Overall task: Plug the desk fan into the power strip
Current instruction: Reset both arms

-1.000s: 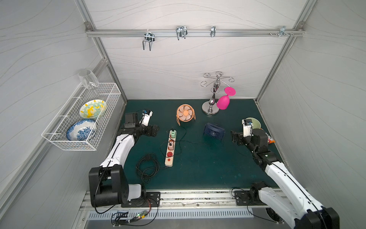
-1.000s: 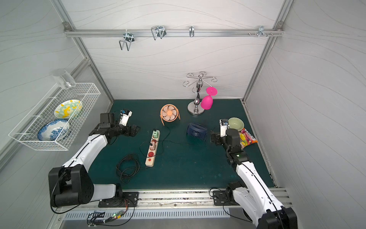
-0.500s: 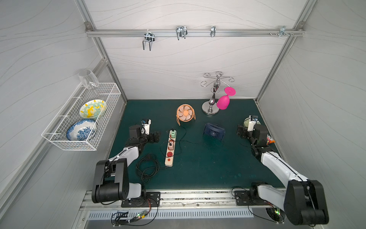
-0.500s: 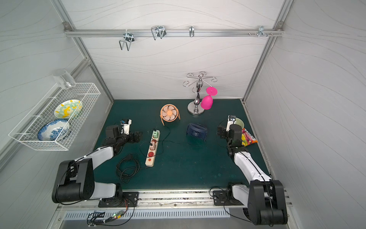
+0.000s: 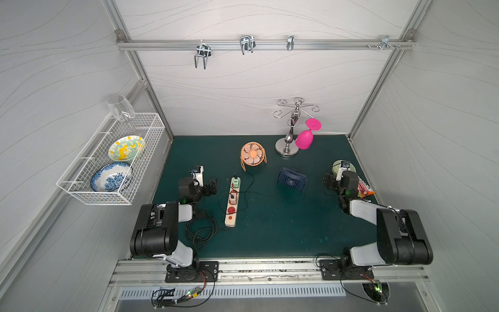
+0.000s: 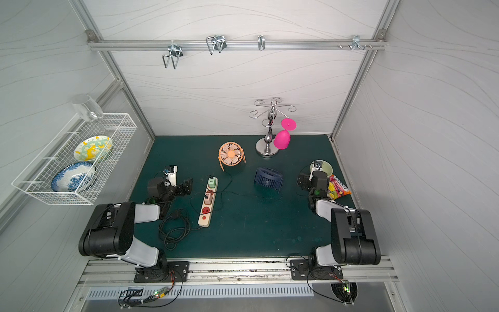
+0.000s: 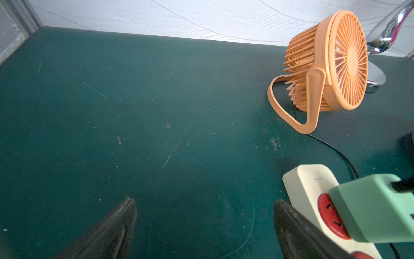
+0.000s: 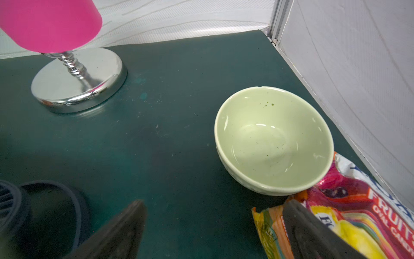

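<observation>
**Top views.** The power strip [image 5: 232, 201] lies near-to-far on the green mat [image 5: 270, 229], left of centre, in both top views [image 6: 208, 205]. Two of its sockets carry plugs. Thin black leads run off toward the orange fan [image 5: 253, 154] beyond it and the navy fan [image 5: 291, 180] to its right. From above I cannot tell which lead serves which plug. A coiled black cord [image 5: 201, 229] sits at the strip's near left, beside the left arm.

The left gripper [image 5: 212, 187] is low, just left of the strip's far end, with its fingers spread. The right gripper [image 5: 327, 183] sits between the navy fan and the candy bag [image 5: 366, 187], with the green bowl [image 5: 334, 169] just beyond it. The chrome stand [image 5: 286, 152] with the pink glass [image 5: 304, 139] is at far centre-right. Bare mat lies near centre. The wire basket [image 5: 94, 195] hangs on the left wall, off the mat.

**Left wrist.** The fingers [image 7: 112, 228] are wide apart with bare mat between them. One finger overlaps the strip's cream end [image 7: 307, 186]; whether they touch cannot be told. A mint-green adapter [image 7: 376, 208] sits in the end socket, which the top views show only as a small blob. The orange fan's lead [image 7: 331, 148] runs toward it.

**Right wrist.** The fingers [image 8: 116, 233] are spread over bare mat, and one lies across the candy bag's corner. The bowl touches the bag, close to the right wall. The stand's base and the navy fan's ring bound the other side.
</observation>
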Robot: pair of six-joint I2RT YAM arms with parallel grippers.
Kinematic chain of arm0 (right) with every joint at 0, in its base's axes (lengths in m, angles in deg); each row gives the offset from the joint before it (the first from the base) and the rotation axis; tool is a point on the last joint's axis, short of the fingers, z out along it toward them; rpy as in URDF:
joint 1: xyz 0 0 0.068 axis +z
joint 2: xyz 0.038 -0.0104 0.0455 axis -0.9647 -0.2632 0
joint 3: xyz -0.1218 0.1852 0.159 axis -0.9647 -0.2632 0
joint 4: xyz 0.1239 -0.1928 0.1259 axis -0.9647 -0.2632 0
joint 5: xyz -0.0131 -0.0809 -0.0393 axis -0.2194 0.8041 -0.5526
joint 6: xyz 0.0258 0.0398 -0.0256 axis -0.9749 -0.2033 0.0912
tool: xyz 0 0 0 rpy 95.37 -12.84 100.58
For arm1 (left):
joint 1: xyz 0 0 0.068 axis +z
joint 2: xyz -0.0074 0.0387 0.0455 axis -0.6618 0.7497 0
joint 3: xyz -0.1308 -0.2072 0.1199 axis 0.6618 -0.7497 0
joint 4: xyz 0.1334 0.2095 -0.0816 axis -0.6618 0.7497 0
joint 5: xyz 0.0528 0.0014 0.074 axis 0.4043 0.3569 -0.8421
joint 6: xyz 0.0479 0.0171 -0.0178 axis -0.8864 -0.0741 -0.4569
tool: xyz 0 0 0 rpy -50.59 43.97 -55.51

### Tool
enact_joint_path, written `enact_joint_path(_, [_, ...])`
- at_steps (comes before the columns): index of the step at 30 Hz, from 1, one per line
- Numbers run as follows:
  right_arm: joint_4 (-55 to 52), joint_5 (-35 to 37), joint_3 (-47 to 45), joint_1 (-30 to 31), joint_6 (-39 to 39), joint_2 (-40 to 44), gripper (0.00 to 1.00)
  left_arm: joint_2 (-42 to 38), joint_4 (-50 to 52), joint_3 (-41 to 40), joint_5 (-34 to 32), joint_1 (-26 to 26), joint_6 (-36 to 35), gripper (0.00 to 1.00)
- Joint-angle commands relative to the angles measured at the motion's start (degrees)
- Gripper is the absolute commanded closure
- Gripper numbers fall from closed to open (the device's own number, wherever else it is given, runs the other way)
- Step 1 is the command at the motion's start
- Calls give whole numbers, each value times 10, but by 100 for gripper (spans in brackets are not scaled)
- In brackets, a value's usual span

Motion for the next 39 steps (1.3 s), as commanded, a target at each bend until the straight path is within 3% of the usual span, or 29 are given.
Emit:
enact_joint_path(1, [66,-4,-13,-3,-12,-15,1,6,-66,1,-16,-5,1,0])
enact_joint_path(8, [180,1,-60,-3,-12,-55,1,4,-59,4,-20,-5,2,0])
enact_joint_path(15, [137,8,-34,-3,-14,-61,1,4,-59,5,-20,-5,2,0])
enact_joint_path(39, [138,4,-34,-6,-17,-63,1,4,-57,4,-27,-10,0,0])
